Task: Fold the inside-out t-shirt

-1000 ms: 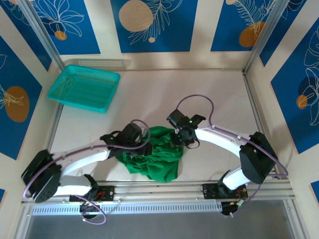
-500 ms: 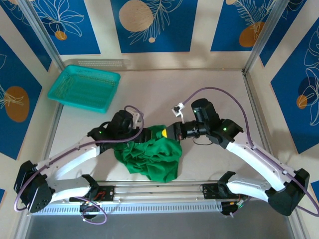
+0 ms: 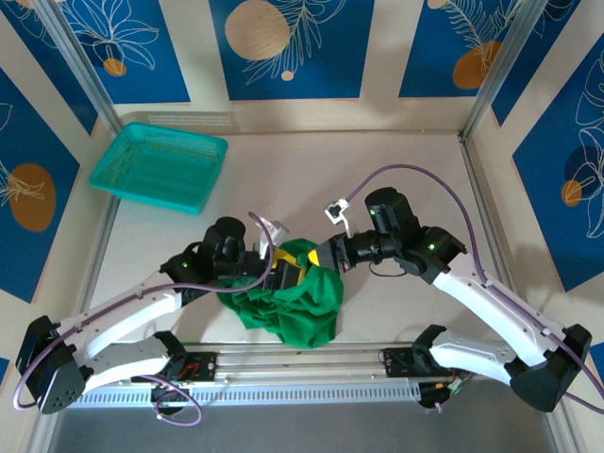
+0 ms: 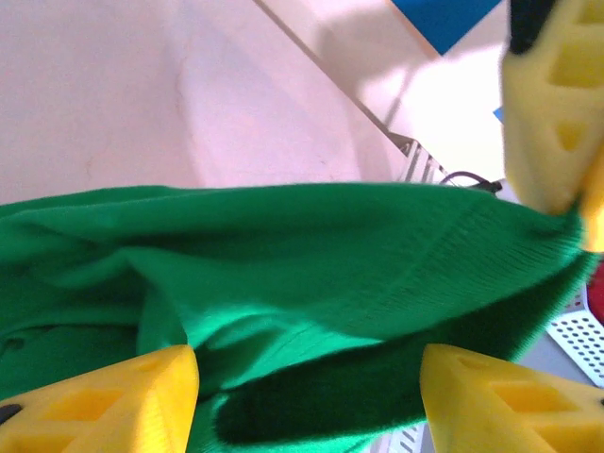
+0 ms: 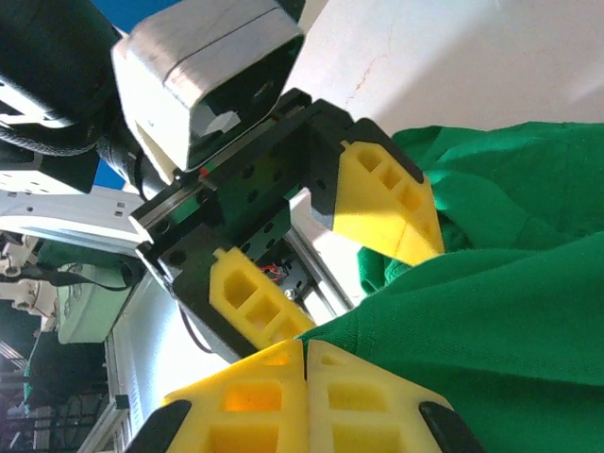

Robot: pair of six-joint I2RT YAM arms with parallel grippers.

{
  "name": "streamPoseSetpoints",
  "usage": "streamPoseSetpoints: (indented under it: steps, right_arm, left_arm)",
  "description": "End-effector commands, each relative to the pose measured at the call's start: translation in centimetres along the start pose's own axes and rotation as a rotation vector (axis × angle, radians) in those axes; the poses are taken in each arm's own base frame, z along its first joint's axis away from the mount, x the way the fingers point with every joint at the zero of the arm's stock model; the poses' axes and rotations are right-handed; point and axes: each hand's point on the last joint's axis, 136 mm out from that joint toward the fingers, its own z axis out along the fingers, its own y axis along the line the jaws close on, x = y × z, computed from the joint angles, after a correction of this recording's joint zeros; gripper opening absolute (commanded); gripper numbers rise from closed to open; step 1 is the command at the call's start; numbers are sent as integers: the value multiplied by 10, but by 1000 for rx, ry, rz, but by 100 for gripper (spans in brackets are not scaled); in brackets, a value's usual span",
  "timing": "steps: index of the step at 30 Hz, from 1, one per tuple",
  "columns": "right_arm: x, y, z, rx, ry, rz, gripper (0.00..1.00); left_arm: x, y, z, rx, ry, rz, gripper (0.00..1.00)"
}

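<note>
The inside-out t-shirt [image 3: 302, 307] is a bright green crumpled heap at the near middle of the table. My right gripper [image 3: 316, 260] reaches in from the right and is shut on a raised edge of the t-shirt [image 5: 500, 321]; its yellow fingertips [image 5: 307, 349] press together on the hem. My left gripper [image 3: 291, 271] faces it from the left, open. In the left wrist view its jaws [image 4: 307, 377] stand wide apart with a fold of t-shirt [image 4: 311, 255] stretched across the gap, not pinched. The right gripper's finger [image 4: 552, 94] holds the cloth's far corner.
A teal mesh basket [image 3: 160, 168] stands at the far left of the pale table [image 3: 396, 179]. A metal rail [image 3: 302, 363] runs along the near edge, just under the shirt. Patterned walls close in the sides and back.
My left gripper has opened and moved right, up to the right gripper. The right arm has risen while its shut gripper keeps the shirt edge lifted.
</note>
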Motion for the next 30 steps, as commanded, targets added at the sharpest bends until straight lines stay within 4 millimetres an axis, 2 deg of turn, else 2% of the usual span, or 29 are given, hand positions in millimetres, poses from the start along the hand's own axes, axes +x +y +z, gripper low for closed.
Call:
streamPoseSetpoints:
  steps: [1, 3, 5, 8, 10, 13, 16, 18, 25, 26, 30]
  right_arm:
    - [-6, 11, -10, -24, -16, -40, 0]
    - [-6, 12, -9, -30, -12, -30, 0]
    - [-6, 9, -8, -23, -17, -19, 0]
    - [-4, 7, -6, -25, -16, -6, 0]
    - [-2, 6, -6, -21, -12, -1, 0]
    - [-1, 0, -8, 6, -33, 4, 0]
    - [-2, -7, -11, 30, -57, 6, 0]
    - [-4, -13, -16, 46, -72, 24, 0]
    - [-9, -18, -24, 32, -98, 47, 0]
    - [-9, -16, -24, 21, -91, 42, 0]
    - [-7, -7, -17, -26, -60, 15, 0]
  left_arm:
    - [-9, 6, 1, -46, -46, 67, 59]
    - [-19, 18, 2, -116, -82, 56, 58]
    - [-30, 28, 3, -183, -126, 50, 63]
    - [-43, 48, 1, -292, -193, 39, 63]
    - [-49, 41, 7, -244, -212, 65, 64]
    - [-53, 18, 21, -103, -211, 127, 69]
    - [-44, -9, 31, 22, -213, 261, 76]
    - [-38, -17, 32, 65, -210, 306, 77]
    - [-10, -15, 16, 53, -185, 418, 80]
    - [-8, -13, 13, 40, -190, 426, 83]
    - [-13, -4, 11, -31, -180, 442, 83]
